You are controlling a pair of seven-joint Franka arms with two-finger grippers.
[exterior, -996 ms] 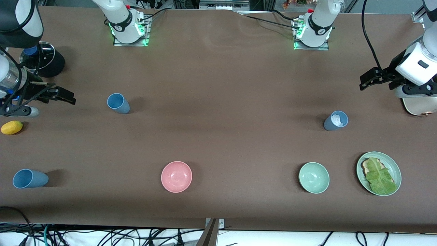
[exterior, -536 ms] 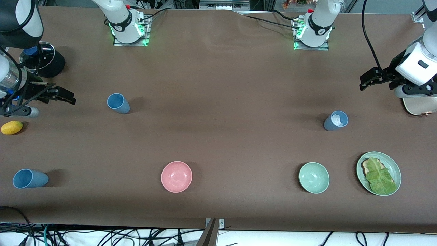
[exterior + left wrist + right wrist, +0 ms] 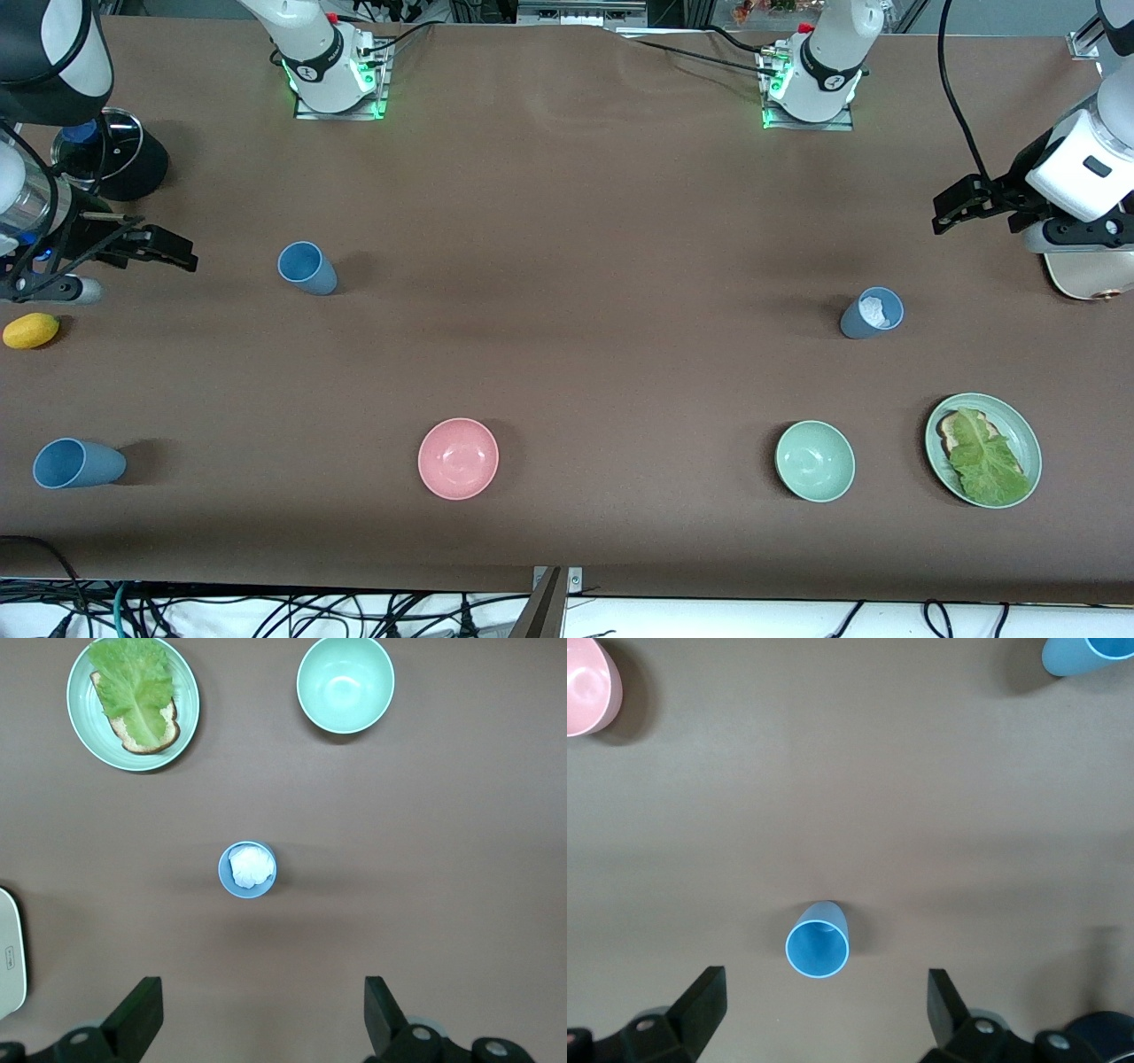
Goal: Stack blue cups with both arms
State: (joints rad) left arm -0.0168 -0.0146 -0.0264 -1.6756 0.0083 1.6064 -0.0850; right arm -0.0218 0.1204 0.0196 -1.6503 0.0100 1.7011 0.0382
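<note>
A bright blue cup stands toward the right arm's end of the table. A second blue cup sits nearer the front camera, at that same end. A duller slate-blue cup with something white crumpled inside stands toward the left arm's end. My right gripper hangs open and empty above the table beside the first cup. My left gripper hangs open and empty above the table near the slate-blue cup.
A pink bowl, a mint-green bowl and a green plate with bread and lettuce line the camera-side edge. A lemon and a black lidded pot lie at the right arm's end. A beige device lies under the left arm.
</note>
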